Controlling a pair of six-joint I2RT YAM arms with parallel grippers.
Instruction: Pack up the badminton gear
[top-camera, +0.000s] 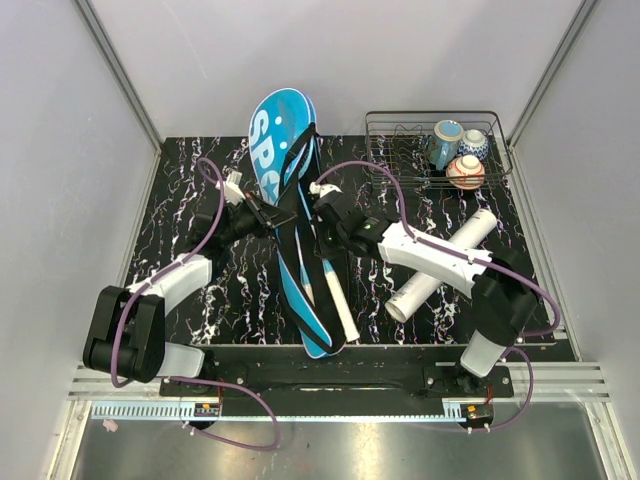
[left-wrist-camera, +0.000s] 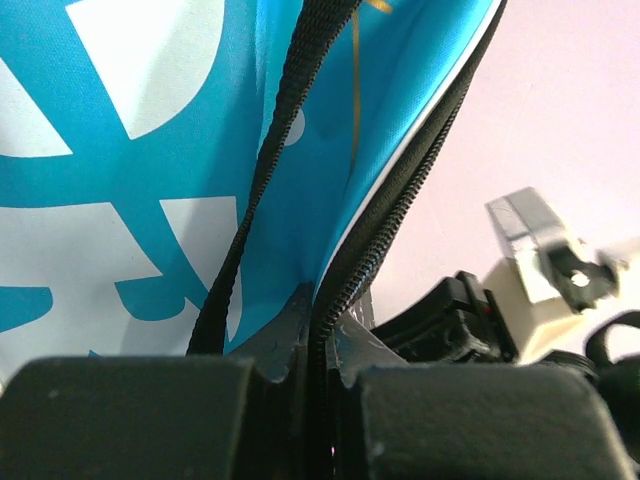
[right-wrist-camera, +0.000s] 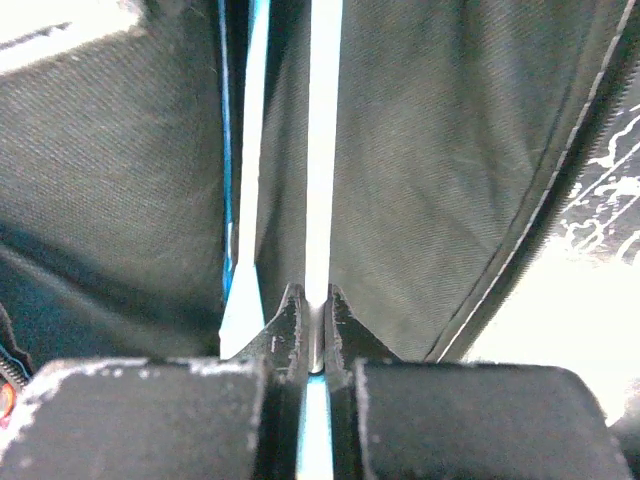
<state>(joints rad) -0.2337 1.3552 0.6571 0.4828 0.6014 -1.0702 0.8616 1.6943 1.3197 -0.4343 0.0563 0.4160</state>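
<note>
The teal "SPORT" racket bag lies lengthwise in the middle of the table, its mouth open. My left gripper is shut on the bag's black zipper edge, seen between its closed jaws. My right gripper is shut on a racket's thin white shaft, which runs into the bag's dark lining; its white handle sticks out toward me. A second racket shaft lies beside it inside the bag. The long white tube lies at the right under my right arm. No shuttlecocks are in view.
A black wire rack stands at the back right with three ceramic cups in it. The marbled black table is walled by white panels on the left, back and right.
</note>
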